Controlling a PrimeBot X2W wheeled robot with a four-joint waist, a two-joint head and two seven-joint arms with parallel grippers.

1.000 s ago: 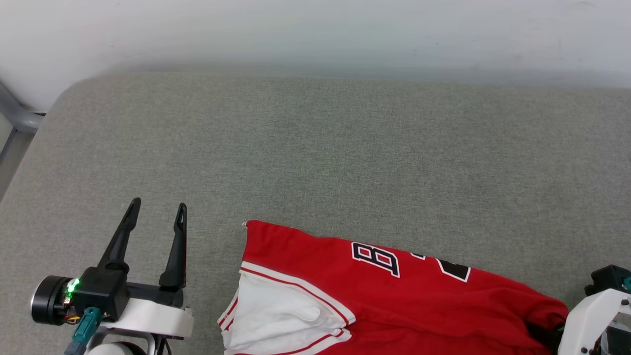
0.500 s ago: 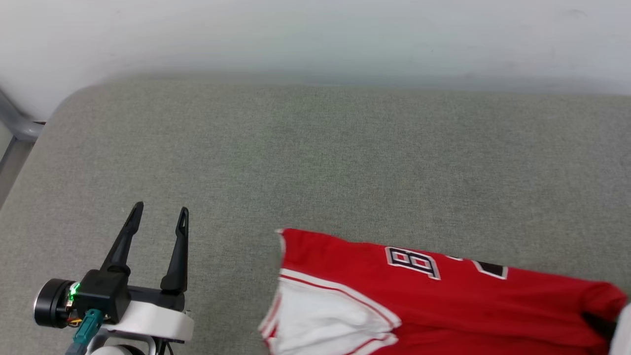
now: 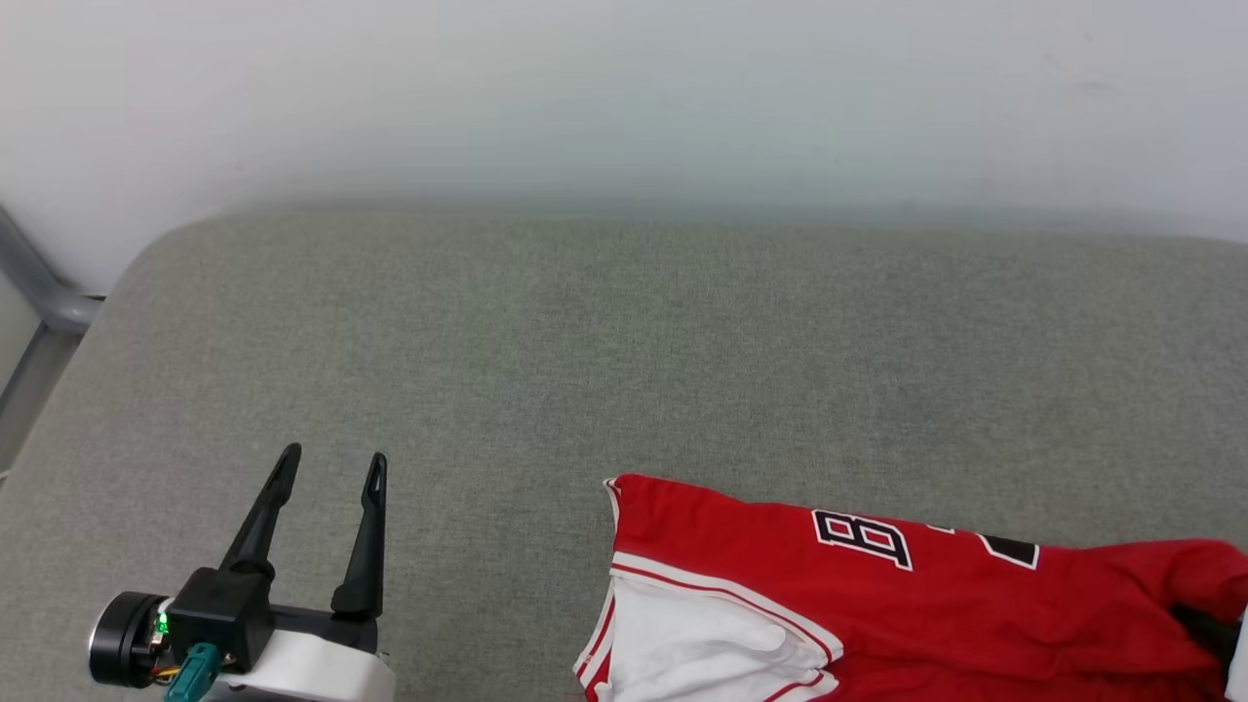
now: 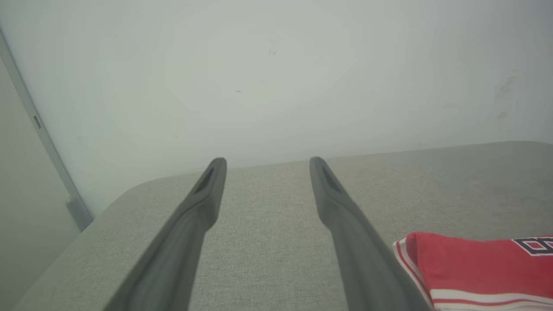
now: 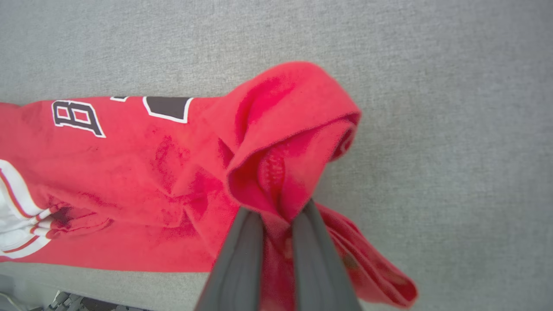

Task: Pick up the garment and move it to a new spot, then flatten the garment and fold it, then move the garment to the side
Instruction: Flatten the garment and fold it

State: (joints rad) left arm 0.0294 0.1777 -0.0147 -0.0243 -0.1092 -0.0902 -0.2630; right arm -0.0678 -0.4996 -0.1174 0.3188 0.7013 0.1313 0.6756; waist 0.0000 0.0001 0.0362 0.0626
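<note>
The garment [image 3: 877, 604] is a red jersey with a white sleeve and black white-outlined lettering, lying along the near right of the grey cushioned surface [image 3: 624, 341]. In the right wrist view my right gripper [image 5: 276, 209] is shut on a bunched red fold of the garment [image 5: 129, 172], which trails away to the left. My left gripper [image 3: 331, 466] stands open at the lower left, well to the left of the jersey, with nothing between its fingers. In the left wrist view the left gripper [image 4: 265, 162] points toward the wall, and the garment's corner [image 4: 475, 268] lies at the lower right.
A pale wall [image 3: 624, 97] rises behind the surface. A grey metal frame [image 3: 39, 288] stands at the far left past the surface's rounded corner [image 3: 166, 253]. The surface's near edge shows at the bottom of the right wrist view, with dark parts below it.
The head view has tilted, so the surface sits lower in the picture. The garment has been dragged to the right by my right gripper, away from the left gripper, which stays open.
</note>
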